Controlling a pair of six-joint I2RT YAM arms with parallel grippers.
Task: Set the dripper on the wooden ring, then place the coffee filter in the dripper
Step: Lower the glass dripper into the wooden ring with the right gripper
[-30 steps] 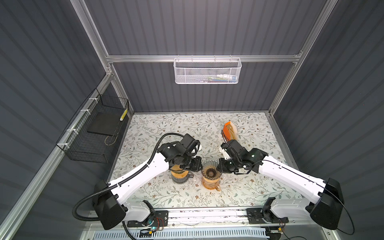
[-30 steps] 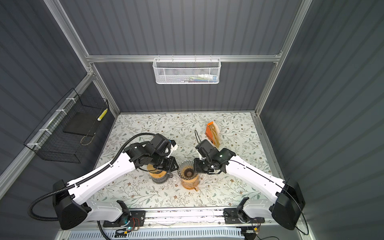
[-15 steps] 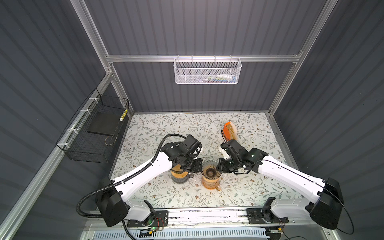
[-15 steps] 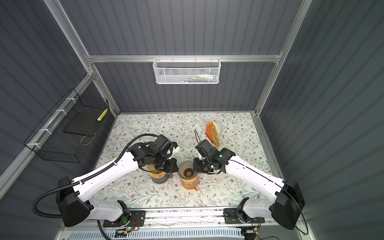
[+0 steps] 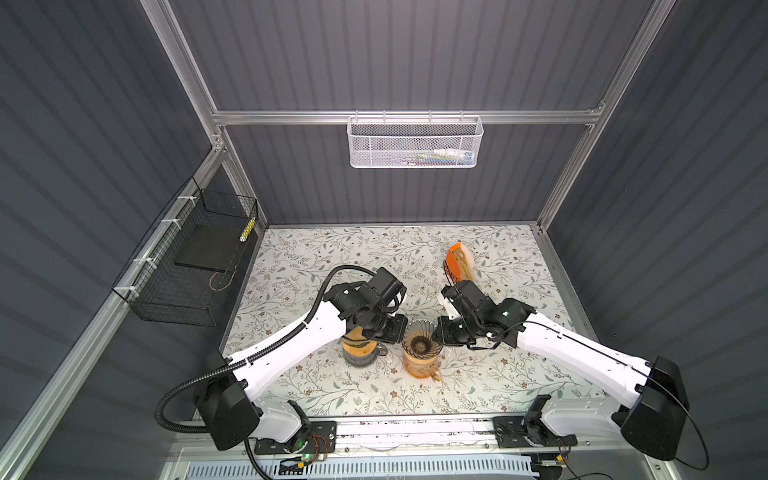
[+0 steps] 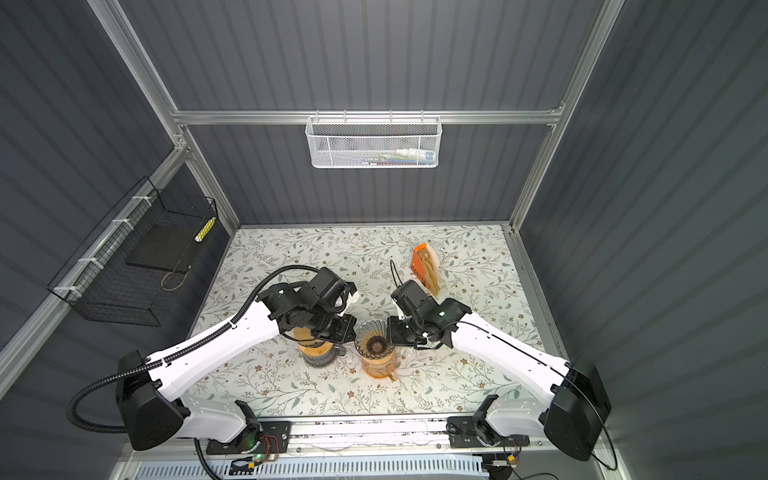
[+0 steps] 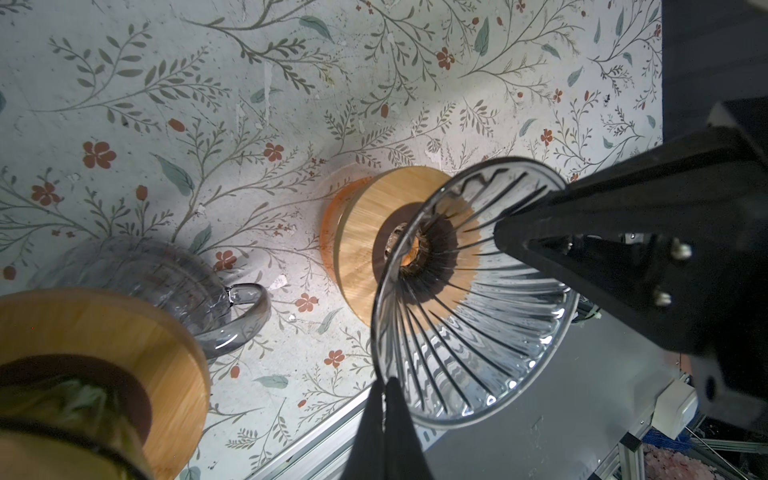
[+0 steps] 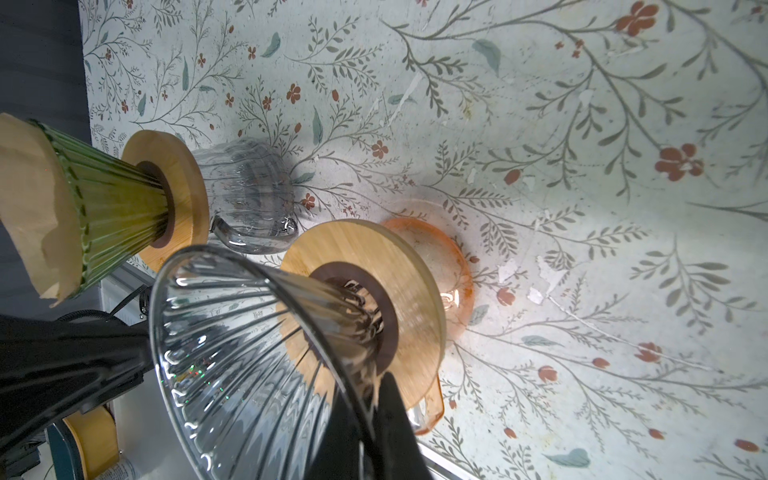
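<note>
Right end effector (image 8: 370,399) clamped on the rim of the clear dripper (image 5: 420,343), which sits on an orange carafe (image 8: 440,257). Left end effector (image 7: 383,386) fingers together at the opposite rim; can't tell if glass is pinched between them. Coffee filter (image 8: 29,199) sits in the green dripper (image 8: 112,208), just left of the clear dripper, under the left arm. Orange filter pack (image 5: 459,264) behind. Floral counter (image 5: 332,257), grey ribbed walls.

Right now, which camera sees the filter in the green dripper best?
Right wrist view: the filter shows clearly, sticking out of the green dripper. Left wrist view catches only a blurred bit; in both top views the left arm hides it.
</note>
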